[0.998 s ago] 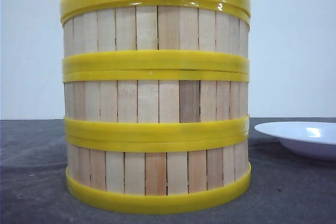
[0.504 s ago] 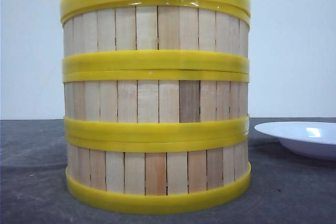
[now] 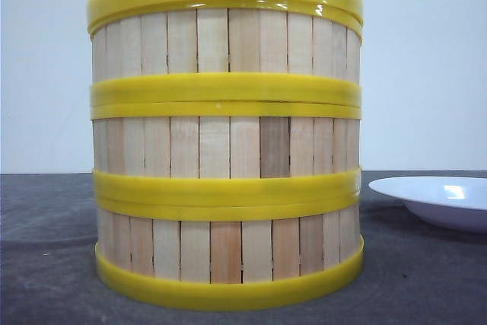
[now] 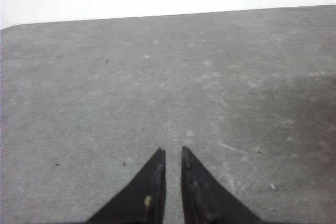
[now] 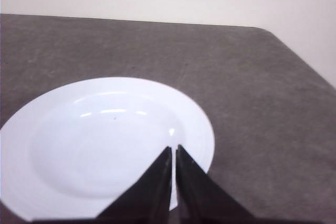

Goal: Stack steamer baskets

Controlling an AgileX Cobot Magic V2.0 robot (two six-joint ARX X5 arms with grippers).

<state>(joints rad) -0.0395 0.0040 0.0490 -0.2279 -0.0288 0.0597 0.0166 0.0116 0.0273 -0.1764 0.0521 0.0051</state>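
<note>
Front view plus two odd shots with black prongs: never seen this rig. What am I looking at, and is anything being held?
It is a robot with two arms, each ending in a two-finger gripper. The front view looks forward over a dark grey table: three steamer baskets stand stacked, with a white plate to their right. The other two pictures come from cameras on the wrists; the black prongs are gripper fingers. The left gripper hangs over bare table, the right gripper over the plate. Both are nearly closed and hold nothing.
</note>
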